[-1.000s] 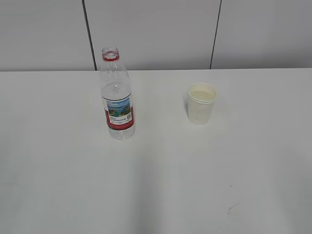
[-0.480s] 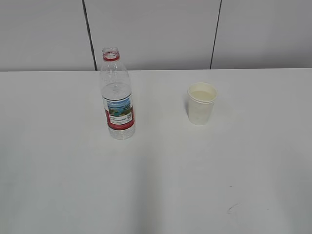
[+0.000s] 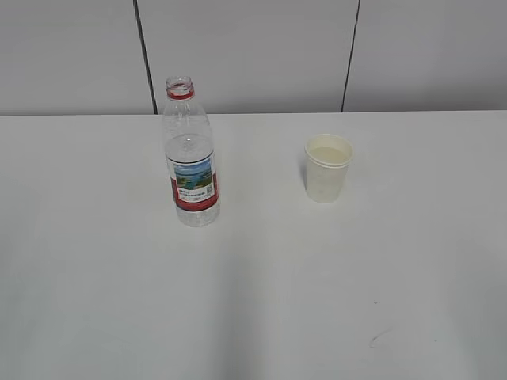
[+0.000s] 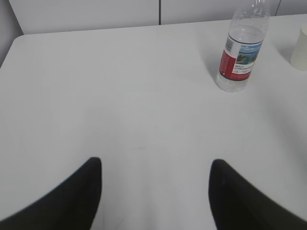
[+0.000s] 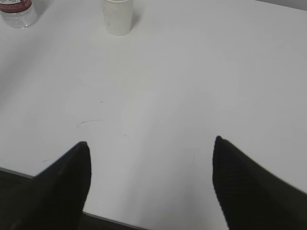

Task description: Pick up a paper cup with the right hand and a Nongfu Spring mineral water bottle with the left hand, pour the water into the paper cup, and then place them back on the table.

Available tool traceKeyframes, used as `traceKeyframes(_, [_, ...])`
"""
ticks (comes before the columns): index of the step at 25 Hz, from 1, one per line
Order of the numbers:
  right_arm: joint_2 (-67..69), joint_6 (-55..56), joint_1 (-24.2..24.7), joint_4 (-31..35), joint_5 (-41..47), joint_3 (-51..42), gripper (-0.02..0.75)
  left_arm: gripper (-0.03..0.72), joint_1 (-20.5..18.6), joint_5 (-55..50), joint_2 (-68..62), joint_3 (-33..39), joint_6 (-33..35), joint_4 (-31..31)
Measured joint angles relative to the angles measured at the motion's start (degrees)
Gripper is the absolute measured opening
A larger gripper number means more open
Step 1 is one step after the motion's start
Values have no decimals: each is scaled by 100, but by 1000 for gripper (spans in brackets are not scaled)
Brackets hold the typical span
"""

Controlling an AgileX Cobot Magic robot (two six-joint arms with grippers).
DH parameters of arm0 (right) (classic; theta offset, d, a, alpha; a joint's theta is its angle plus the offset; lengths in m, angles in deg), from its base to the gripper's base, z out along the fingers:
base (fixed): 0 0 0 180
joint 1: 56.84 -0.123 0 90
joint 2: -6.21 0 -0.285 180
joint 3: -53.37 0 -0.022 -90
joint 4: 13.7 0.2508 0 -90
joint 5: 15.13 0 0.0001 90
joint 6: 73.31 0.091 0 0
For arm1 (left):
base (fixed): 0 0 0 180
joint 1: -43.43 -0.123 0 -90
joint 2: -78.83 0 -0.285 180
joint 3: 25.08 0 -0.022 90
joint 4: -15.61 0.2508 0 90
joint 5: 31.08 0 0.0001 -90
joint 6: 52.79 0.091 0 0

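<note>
The Nongfu Spring bottle (image 3: 190,158) stands upright and uncapped on the white table (image 3: 253,301), left of centre; it also shows in the left wrist view (image 4: 240,52) and, cut off, in the right wrist view (image 5: 17,12). The paper cup (image 3: 327,168) stands upright to its right with pale liquid inside; it shows in the right wrist view (image 5: 118,15) and at the edge of the left wrist view (image 4: 301,48). My left gripper (image 4: 156,165) is open and empty, well short of the bottle. My right gripper (image 5: 151,146) is open and empty near the table's front edge. Neither arm shows in the exterior view.
A grey panelled wall (image 3: 253,47) stands behind the table's far edge. Faint dark scuff marks (image 3: 379,336) lie on the tabletop at the front right, also in the right wrist view (image 5: 88,122). The table's near edge (image 5: 110,220) shows below my right gripper.
</note>
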Motion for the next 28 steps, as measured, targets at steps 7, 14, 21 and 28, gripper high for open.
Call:
traceKeyframes(7, [0,0,0,0,-10,0,582,421,0,0,0,0,0,0])
traceKeyframes(14, [0,0,0,0,-10,0,582,396,0,0,0,0,0,0])
traceKeyframes(21, [0,0,0,0,-10,0,582,392,0,0,0,0,0,0])
traceKeyframes(28, [0,0,0,0,-10,0,582,375,0,0,0,0,0,0])
